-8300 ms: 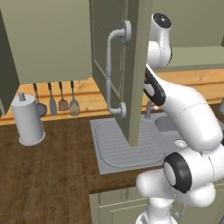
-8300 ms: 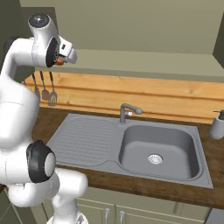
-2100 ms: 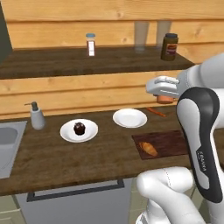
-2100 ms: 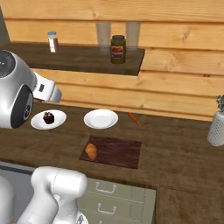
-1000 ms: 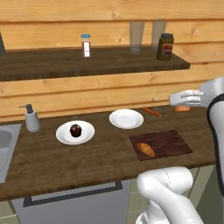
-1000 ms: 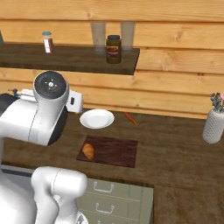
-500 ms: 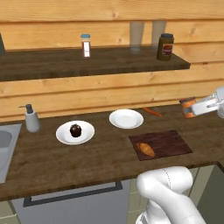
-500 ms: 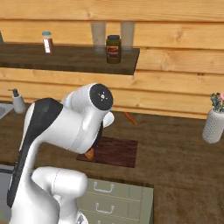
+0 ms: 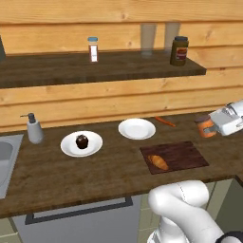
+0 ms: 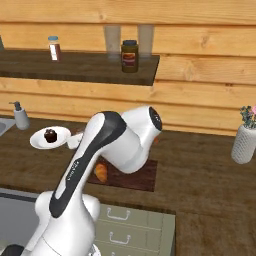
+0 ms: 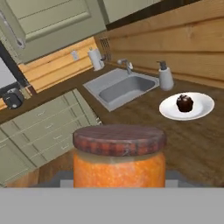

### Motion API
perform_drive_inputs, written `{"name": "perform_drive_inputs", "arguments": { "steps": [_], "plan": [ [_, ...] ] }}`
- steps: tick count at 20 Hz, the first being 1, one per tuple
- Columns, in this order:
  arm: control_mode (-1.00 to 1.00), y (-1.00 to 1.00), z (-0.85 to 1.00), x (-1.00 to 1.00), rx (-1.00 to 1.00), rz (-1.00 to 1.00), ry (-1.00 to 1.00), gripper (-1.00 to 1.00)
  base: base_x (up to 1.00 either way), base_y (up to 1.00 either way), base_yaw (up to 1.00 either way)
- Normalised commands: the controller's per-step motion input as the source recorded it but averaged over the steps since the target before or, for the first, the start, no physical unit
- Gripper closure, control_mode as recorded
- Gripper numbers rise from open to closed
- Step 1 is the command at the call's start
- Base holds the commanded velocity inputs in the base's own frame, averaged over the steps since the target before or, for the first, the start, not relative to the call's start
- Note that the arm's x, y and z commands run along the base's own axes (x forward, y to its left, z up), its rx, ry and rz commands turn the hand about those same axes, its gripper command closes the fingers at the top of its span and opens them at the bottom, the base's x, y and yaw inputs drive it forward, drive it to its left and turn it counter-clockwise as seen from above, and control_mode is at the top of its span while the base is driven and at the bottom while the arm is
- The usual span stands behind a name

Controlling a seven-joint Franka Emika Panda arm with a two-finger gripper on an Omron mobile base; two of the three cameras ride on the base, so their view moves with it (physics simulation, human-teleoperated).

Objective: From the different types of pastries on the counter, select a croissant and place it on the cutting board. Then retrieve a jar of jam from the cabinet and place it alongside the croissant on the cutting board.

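Hand (image 9: 212,126) clamped on jar of jam (image 9: 205,126), held above counter (image 9: 95,171); croissant (image 9: 158,162) on cutting board (image 9: 185,154).

At the upper middle of the left base view we see a dark wall shelf (image 9: 99,69) carrying a white-and-red shaker with a blue cap (image 9: 93,49), two clear glasses (image 9: 148,40) and a dark brown jar with a black lid (image 9: 179,50). Below it, at the left, we find a grey soap dispenser (image 9: 33,129) beside the sink (image 9: 5,161). Two white plates (image 9: 136,128) sit mid-frame, and a thin orange carrot (image 9: 164,121) lies just right of them. At the right edge of the right base view we see a pale vase with flowers (image 10: 245,140).
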Motion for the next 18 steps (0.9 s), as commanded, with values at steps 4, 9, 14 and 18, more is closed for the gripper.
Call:
{"name": "perform_drive_inputs", "arguments": {
  "steps": [4, 9, 14, 18],
  "plan": [
    [-1.00, -0.18, -0.51, 0.37, 0.02, 0.11, -0.14, 1.00, 0.00, 0.00, 0.00],
    [-1.00, -0.26, -0.37, 0.52, 0.16, 0.00, -0.20, 1.00, 0.00, 0.00, 0.00],
    [-1.00, -0.02, -0.48, 0.38, 0.14, 0.01, -0.08, 1.00, 0.00, 0.00, 0.00],
    [-1.00, 0.00, -0.59, 0.21, 0.08, 0.06, 0.00, 1.00, 0.00, 0.00, 0.00]
  ]
}}
